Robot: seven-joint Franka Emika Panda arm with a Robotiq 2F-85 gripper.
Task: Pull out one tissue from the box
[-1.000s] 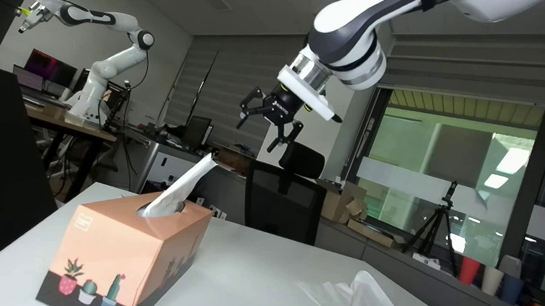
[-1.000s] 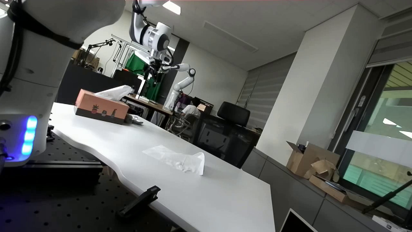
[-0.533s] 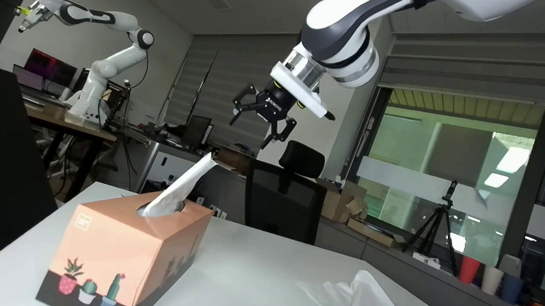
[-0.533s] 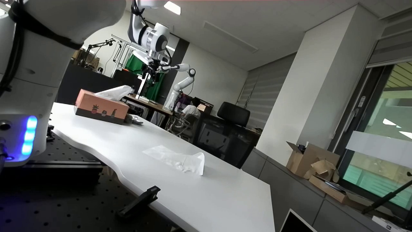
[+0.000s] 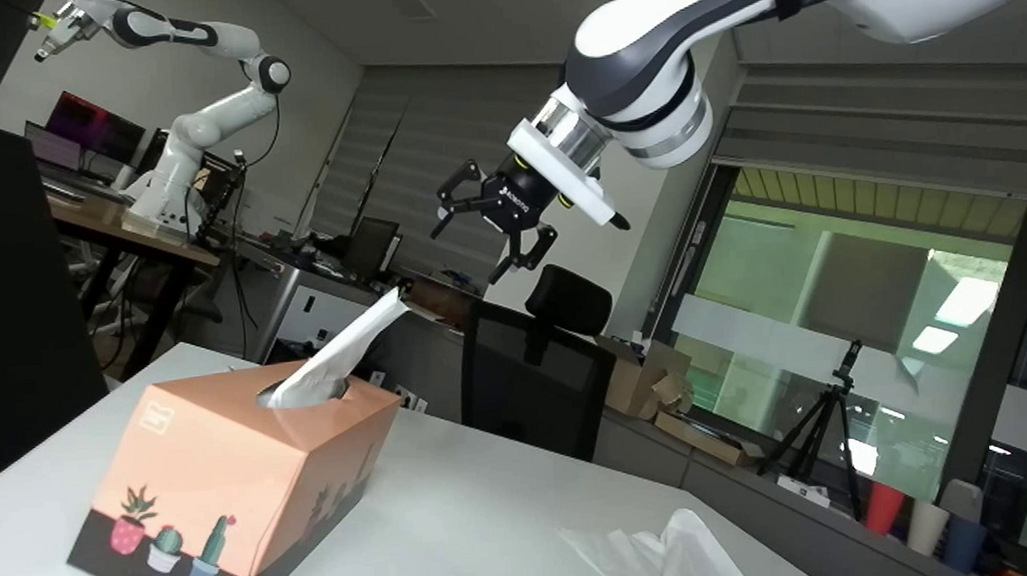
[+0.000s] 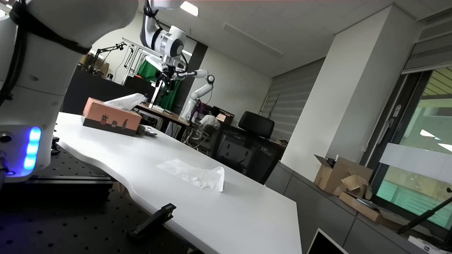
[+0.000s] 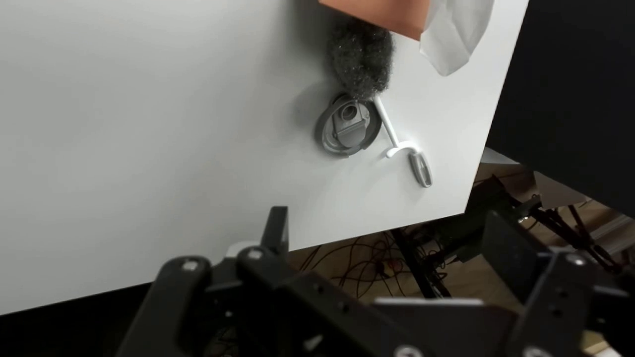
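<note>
The gripper hangs in the air, well above the table and apart from the box. Its fingers are spread wide with nothing between them; the wrist view confirms the gap. The box sits flat on the table, slot upward. A sheet leans out of that slot: its lower part goes down inside, which presumably keeps it standing, and its raised end offers a fair place to pinch. A loose tissue lies creased on the table, well apart from the box and gripper. In my judgement the sheet in the slot is the likely target, and the spread fingers fit an approach. A finished release of the loose tissue cannot be ruled out.

In an exterior view the lower frame edge cuts off the loose tissue. The wrist view omits it and gives only an end of the box and the sheet's tip, without the slot. That view alone makes out the items past the box end: a dark fuzzy pad, a grey lid and a white rod; whether rod and pad are joined cannot be told. In an exterior view they are probably the small grey shapes just beside the box, too indistinct to name.
</note>
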